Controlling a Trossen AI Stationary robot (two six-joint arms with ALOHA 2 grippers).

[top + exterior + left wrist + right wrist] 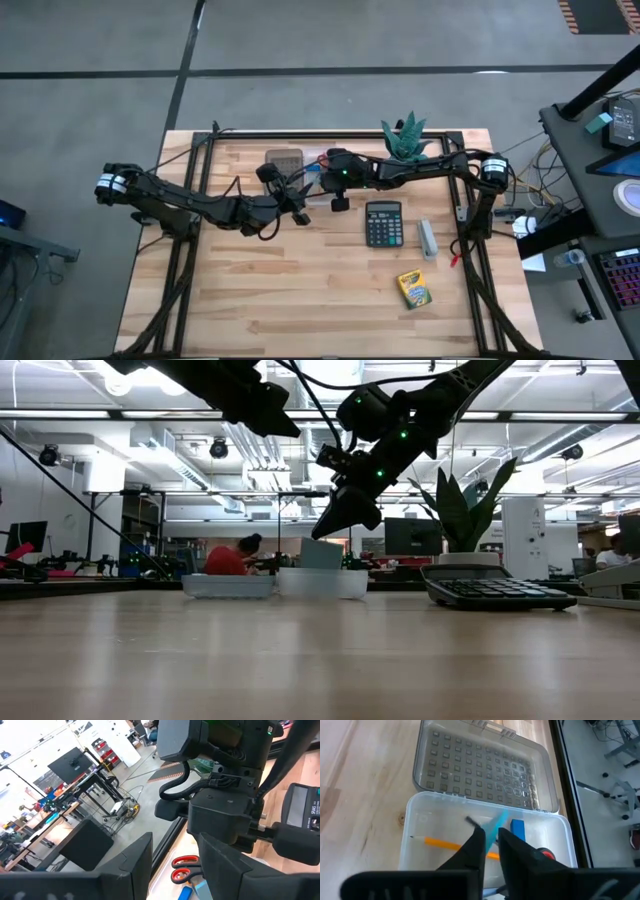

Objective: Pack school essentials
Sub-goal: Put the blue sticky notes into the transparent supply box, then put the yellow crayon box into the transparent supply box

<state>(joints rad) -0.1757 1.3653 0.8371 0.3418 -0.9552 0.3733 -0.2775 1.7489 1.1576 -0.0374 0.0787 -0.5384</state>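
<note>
High view: one wooden desk (pixel 300 290). One clear pencil case (pixel 300 168) with its lid open lies near the desk's far edge; both arms meet over it. Beside the case: one potted plant (pixel 405 138), one calculator (pixel 383 223), one grey stapler (pixel 428 240), one yellow-green crayon box (pixel 413 289), each apart from the case.

Low view: the right end effector (pixel 345 520) hangs above the case (pixel 322 582).

Left wrist view: the left end effector (pixel 175 865) has its fingers apart, nothing between them. One pair of red-handled scissors (pixel 185 868) and one blue eraser (pixel 184 893) lie in the case.

Right wrist view: the right end effector (pixel 490 851) has its fingers nearly together, clamped on one light-blue sticky-note pad over the case. One orange pencil (pixel 447 844) and one blue eraser (pixel 518 830) lie inside.
</note>
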